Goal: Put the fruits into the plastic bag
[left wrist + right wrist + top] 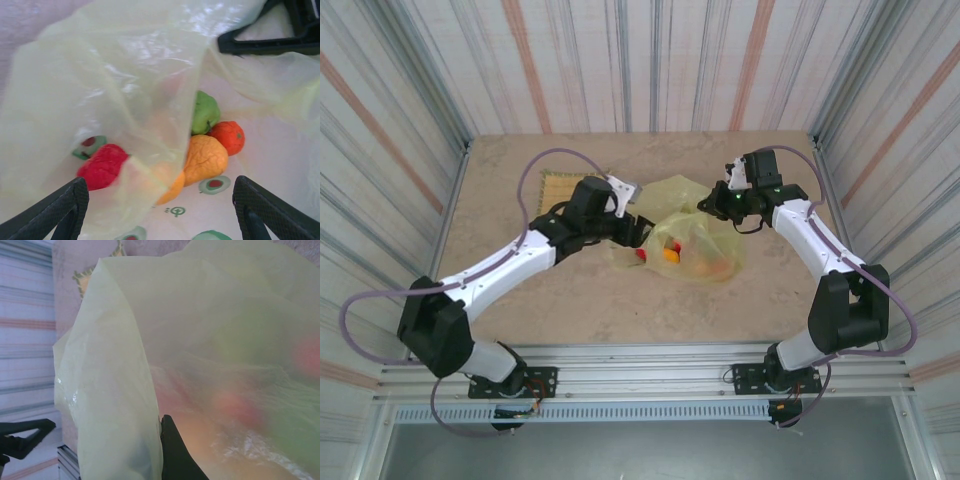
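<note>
L gripper (160, 187) is wide open w/ nothing between its fingers, nose at the mouth of the bag (125, 95). In the top view that's just left of frame centre, at the bag's left edge. R gripper (713, 205) is closed tight on the bag's upper-right lip, as best I can judge. On its wrist cam the film drapes over one finger (175, 455) at bottom centre. The fruits (671, 254) I can see are all inside the bag, mid-frame in the top view. On the L wrist cam, the red fruit (102, 166) is lower left behind a fold of film and the green fruit (205, 112) is centre-right. Two orange fruits (206, 157) sit touching just below the green one, and maybe one more orange blob shows through the film, but it's too blurred to tell. I can't get a full count, since the R cam gives only smears of colour through the plastic. My read: this is the tail end of a drop-off, empty jaws over the pile, task nearly or fully done. Next move: back L straight out of the mouth. That hanging fold lies btwn the fingers and could snag, so go slow and stay open. R should hold the lip up till L is clear, then I check the top view for strays.
</note>
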You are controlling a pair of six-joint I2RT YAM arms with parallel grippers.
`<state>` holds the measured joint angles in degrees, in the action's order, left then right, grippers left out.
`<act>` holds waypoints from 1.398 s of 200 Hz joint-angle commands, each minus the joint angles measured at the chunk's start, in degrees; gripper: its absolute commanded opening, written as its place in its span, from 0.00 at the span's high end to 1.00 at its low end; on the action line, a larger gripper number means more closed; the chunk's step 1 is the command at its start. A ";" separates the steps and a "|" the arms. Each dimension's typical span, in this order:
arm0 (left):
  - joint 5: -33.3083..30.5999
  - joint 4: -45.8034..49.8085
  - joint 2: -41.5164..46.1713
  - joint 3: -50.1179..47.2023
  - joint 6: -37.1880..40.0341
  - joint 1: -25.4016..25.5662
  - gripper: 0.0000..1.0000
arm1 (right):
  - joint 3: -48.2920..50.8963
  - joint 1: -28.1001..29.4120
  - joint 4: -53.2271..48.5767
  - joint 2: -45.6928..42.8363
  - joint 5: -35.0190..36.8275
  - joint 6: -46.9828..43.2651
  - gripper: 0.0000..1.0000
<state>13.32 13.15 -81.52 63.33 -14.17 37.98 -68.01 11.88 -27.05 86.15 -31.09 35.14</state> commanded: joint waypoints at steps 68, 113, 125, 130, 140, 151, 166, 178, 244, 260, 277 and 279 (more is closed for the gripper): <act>-5.74 2.70 17.28 -19.27 -16.77 -13.15 0.15 | 0.09 -0.15 -0.37 -0.16 0.54 -0.25 1.00; 4.20 -6.99 16.61 -28.50 -26.00 -13.02 0.14 | -0.54 0.51 -0.29 0.53 0.51 -0.24 1.00; 5.50 -10.15 15.21 -29.69 -27.74 -12.36 0.14 | -0.54 0.68 -0.21 0.65 0.58 -0.16 1.00; 5.78 -11.05 14.45 -29.76 -28.22 -12.05 0.14 | -0.50 0.76 -0.20 0.62 0.52 -0.15 1.00; 6.22 -12.52 12.69 -29.48 -28.62 -11.34 0.14 | -0.56 0.82 -0.20 0.64 0.56 -0.15 1.00; 6.68 -13.52 10.45 -28.70 -28.82 -10.61 0.15 | -0.71 0.95 -0.25 0.62 0.53 -0.15 1.00; 6.97 -15.14 7.42 -28.08 -29.44 -9.82 0.17 | -0.68 0.99 -0.29 0.49 0.57 -0.20 1.00; 7.26 -16.97 5.17 -28.01 -30.49 -9.43 0.21 | -0.69 1.04 -0.46 0.28 0.68 -0.24 1.00; 8.69 -27.59 -2.06 -27.82 -33.98 -6.41 0.58 | -0.54 0.95 -0.64 0.40 0.80 -0.50 1.00; 9.24 -28.85 -2.12 -28.00 -34.24 -6.34 0.68 | -0.55 0.88 -0.76 0.28 0.83 -0.59 1.00; 9.72 -29.49 -1.49 -27.97 -34.25 -6.29 0.81 | -0.45 0.78 -0.81 0.03 0.98 -0.68 1.00; 9.80 -29.56 -1.42 -27.90 -34.23 -6.28 0.83 | -0.46 0.73 -0.88 -0.03 0.95 -0.70 1.00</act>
<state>21.65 -12.97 -83.26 34.24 -48.23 31.51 -68.01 12.53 -27.03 86.19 -31.07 35.14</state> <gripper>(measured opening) 0.247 0.048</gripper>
